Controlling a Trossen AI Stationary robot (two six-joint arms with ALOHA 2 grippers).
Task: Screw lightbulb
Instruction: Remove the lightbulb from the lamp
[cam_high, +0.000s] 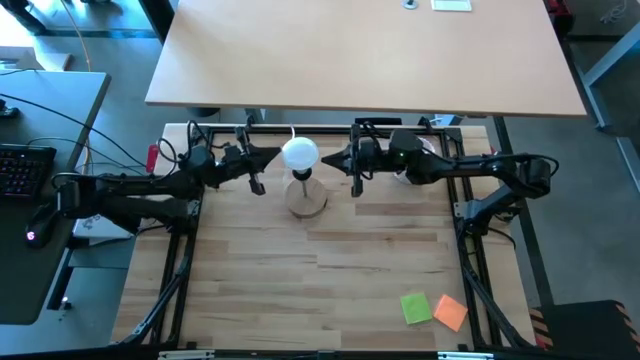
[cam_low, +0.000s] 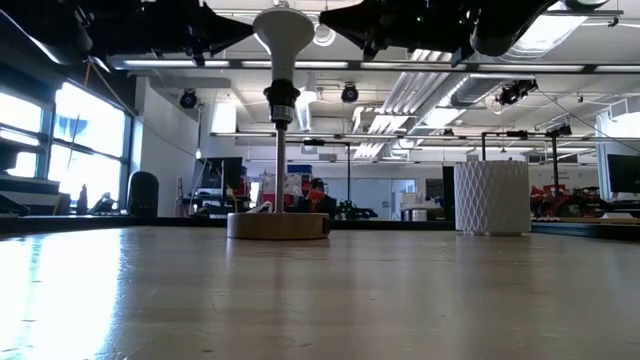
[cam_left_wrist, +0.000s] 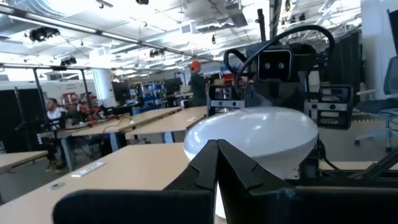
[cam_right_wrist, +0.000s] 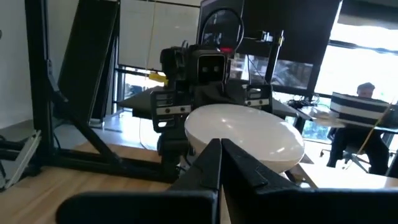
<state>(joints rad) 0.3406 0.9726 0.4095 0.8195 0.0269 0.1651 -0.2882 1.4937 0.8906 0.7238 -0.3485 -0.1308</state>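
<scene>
The white lightbulb (cam_high: 300, 153) sits globe up, its narrow end in the black socket (cam_low: 281, 100) on the post of the round wooden lamp base (cam_high: 308, 200), at the far middle of the table. My left gripper (cam_high: 272, 156) is shut and points level at the globe's left side. My right gripper (cam_high: 327, 160) is shut and points level at its right side. In each wrist view the globe (cam_left_wrist: 261, 134) (cam_right_wrist: 242, 134) fills the space just beyond the shut fingertips, with the other arm's camera behind it. My left gripper has its shut fingertips (cam_left_wrist: 216, 149) at the left side of the globe, coming level from the table's left; whether they touch it, I cannot tell. My right gripper has its shut fingertips (cam_right_wrist: 219, 146) at the right side of the globe, coming level from the table's right; whether they touch it, I cannot tell.
A white ribbed cup (cam_low: 490, 197) stands at the far right, under my right arm. Green (cam_high: 416, 308) and orange (cam_high: 451, 311) sticky notes lie near the front right corner. A black frame (cam_high: 330, 127) runs along the far edge, and another table (cam_high: 365, 50) stands beyond it.
</scene>
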